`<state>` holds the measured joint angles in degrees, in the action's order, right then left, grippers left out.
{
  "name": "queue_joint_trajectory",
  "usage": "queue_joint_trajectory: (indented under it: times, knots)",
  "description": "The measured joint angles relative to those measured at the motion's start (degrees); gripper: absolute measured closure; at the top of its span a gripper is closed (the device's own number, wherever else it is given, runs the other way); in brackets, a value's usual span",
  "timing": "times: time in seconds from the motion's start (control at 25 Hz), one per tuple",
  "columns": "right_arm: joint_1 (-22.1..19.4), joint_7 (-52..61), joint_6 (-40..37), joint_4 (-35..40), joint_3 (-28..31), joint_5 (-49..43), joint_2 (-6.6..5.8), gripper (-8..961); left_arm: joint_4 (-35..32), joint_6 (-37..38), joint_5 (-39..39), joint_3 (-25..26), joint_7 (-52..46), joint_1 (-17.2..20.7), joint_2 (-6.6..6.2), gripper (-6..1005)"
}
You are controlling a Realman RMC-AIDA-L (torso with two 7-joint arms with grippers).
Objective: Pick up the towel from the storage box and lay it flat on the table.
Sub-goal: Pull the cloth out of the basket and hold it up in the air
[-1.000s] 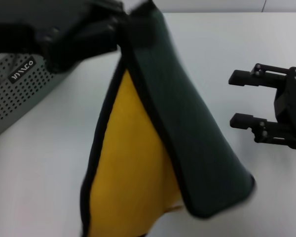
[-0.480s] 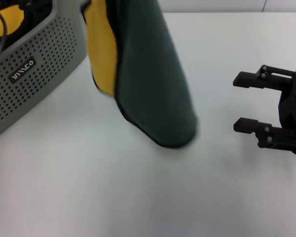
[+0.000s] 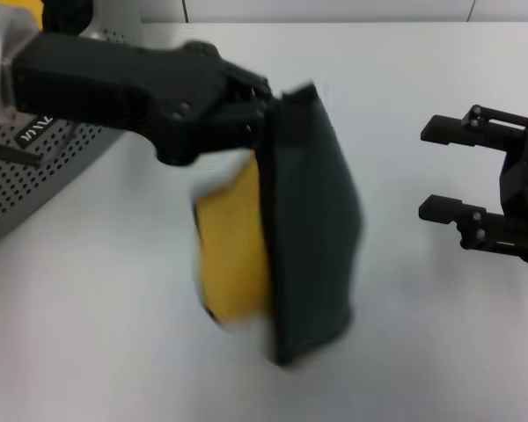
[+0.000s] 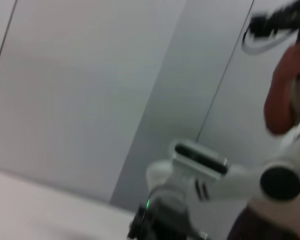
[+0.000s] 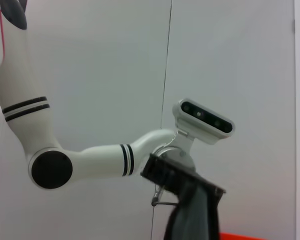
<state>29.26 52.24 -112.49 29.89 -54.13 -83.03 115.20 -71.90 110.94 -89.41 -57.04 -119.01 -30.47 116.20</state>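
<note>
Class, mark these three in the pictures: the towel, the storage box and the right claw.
towel (image 3: pixel 312 220): head view, on its dark green face.
storage box (image 3: pixel 35 180): head view, on its perforated grey wall.
right claw (image 3: pixel 444 169): head view, midway between its two open fingertips.

You see a blocky matte-black left gripper (image 3: pixel 262 110) on a silvery wrist cuff at nine o'clock. At three o'clock, the black right gripper (image 3: pixel 438 169) shows two flat fingers with small screws. Your wrist views show glossy white arm links with double black bands (image 5: pixel 126 159).
</note>
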Motion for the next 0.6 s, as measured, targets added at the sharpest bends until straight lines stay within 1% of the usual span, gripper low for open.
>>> queue_joint_trajectory:
  times: [0.12,0.24,0.32,0.44,0.52,0.6]
  knots:
    - [0.25,-0.08,0.54,0.39,0.06,0.01,-0.24,319,-2.89,0.02,-4.24,-0.98,-2.29,-1.49,0.17,986]
    - [1.23,-0.10,1.07,0.98,0.08,-0.01,-1.19,319,-4.94,0.05,-6.04,-3.97,-2.75,-2.24,-0.01,987]
    - [1.81,-0.05,1.76,1.56,0.08,-0.12,-1.86,319,-5.61,0.06,-6.21,-6.01,-2.60,-2.38,-0.20,987]
    - [2.26,-0.03,2.91,2.27,0.36,0.03,-2.47,320,-7.77,0.13,-6.24,-7.96,-2.42,-2.04,-0.21,986]
    - [2.70,-0.09,3.82,2.60,0.67,0.12,-2.57,320,-9.41,0.18,-5.82,-8.03,-2.41,-1.84,-0.11,986]
    - [3.38,-0.09,4.63,2.71,0.73,0.00,-2.61,320,-11.60,0.25,-3.76,-8.06,-2.52,-2.01,-0.29,986]
